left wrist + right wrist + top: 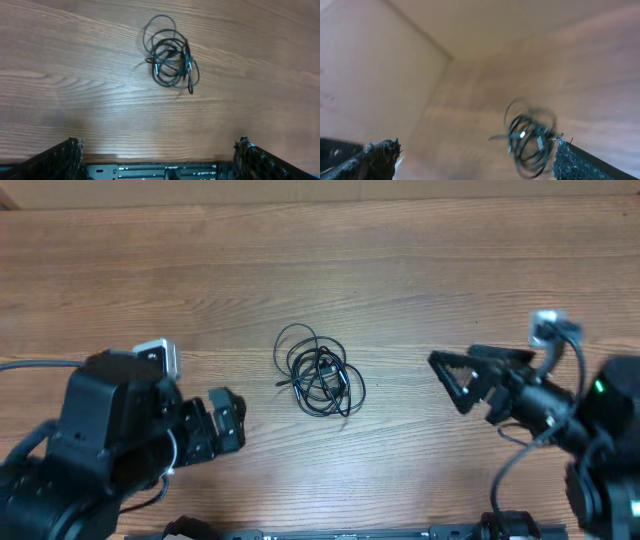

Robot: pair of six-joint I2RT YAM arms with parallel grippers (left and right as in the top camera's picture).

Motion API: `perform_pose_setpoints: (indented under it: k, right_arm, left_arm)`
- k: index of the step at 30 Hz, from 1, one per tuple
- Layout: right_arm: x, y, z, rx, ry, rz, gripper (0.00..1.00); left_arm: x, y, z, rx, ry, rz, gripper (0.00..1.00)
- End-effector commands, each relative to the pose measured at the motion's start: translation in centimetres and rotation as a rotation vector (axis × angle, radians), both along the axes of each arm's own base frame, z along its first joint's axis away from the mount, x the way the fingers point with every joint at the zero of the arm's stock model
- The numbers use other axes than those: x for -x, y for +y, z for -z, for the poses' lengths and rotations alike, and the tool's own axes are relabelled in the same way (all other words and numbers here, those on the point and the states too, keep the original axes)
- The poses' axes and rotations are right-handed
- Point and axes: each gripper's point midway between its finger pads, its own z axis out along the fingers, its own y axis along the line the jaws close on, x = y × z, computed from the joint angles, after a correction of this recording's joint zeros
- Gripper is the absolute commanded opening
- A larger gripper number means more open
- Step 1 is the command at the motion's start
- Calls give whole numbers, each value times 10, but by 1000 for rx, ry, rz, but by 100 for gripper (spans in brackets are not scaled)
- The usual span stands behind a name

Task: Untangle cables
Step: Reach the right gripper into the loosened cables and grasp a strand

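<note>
The cables point(320, 375) lie as one small tangled bundle of thin black cord on the wooden bench point(400, 260), about midway between the two arms and touching neither. Several loops overlap in the bundle, one thinner loop reaches out toward the far edge of the bench, and a short plug end pokes out on the side nearer the left arm. The left tool point(230, 422) is held high over the near-left of the bench, pointing toward the bundle and well apart from it. In the left wrist view its jaws stand wide apart at the two lower corners, with nothing between them and the bundle farther ahead on bare wood. The right tool point(448, 383) hangs on the other side, also facing the bundle, with its jaws spread and nothing between them. The right wrist view is blurred, but it shows the dark coil on the bench ahead, close to the inner edge of one jaw in the picture.
</note>
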Motion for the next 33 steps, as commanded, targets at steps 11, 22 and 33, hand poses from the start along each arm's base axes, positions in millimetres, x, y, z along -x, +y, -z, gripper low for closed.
perform_pose_setpoints:
  k: [11,22,33]
  right_arm:
    - [-7,65,89,83,381,-287,89]
    - [-13,107,194,493,512,-300,93]
    - [-12,150,240,581,508,-396,70]
  left_arm:
    - [-32,-5,25,-37,126,-117,100]
    - [-48,-5,46,-131,216,-99,100]
    - [-52,7,46,-159,205,-141,99]
